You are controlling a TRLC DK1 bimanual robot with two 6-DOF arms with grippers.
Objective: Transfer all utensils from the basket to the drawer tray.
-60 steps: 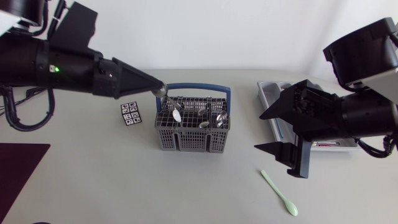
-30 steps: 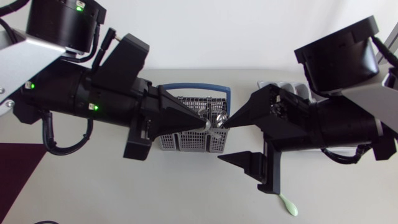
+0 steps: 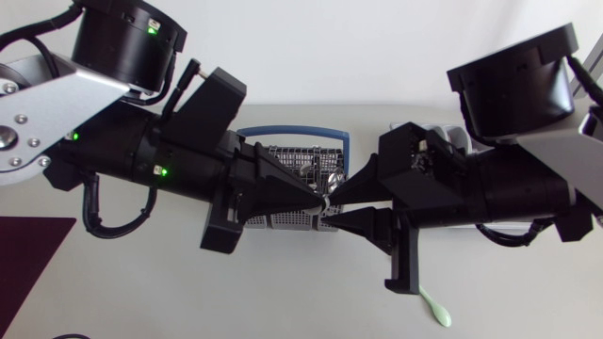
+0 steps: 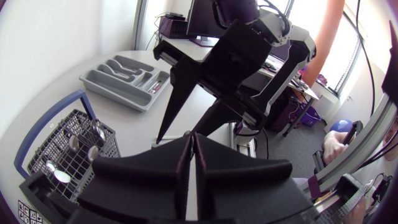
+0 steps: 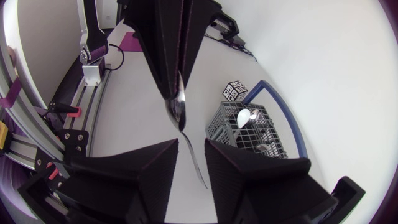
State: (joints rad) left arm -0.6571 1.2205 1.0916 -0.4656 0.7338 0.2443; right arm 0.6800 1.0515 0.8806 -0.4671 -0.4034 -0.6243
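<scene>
My left gripper [image 3: 318,201] is shut on a metal spoon [image 5: 176,111], held near its bowl above the front of the grey basket [image 3: 283,155] with the blue handle. The spoon's handle [image 5: 194,163] runs down between the fingers of my right gripper [image 5: 191,150]. Those fingers stand a little apart on either side of it, without clamping it. In the head view the two grippers meet tip to tip, with my right gripper [image 3: 331,211] coming in from the right. More spoons stand in the basket [image 4: 65,149]. The grey drawer tray [image 4: 124,79] lies beyond it.
A pale green spoon [image 3: 435,309] lies on the table near the front, under my right arm. A small patterned cube [image 5: 235,91] sits beside the basket. Both arms cover the middle of the table.
Both arms swung in over the table's middle. My left gripper carried the spoon from the basket's back corner to the front, and my right gripper's wide fingers narrowed around its handle.
</scene>
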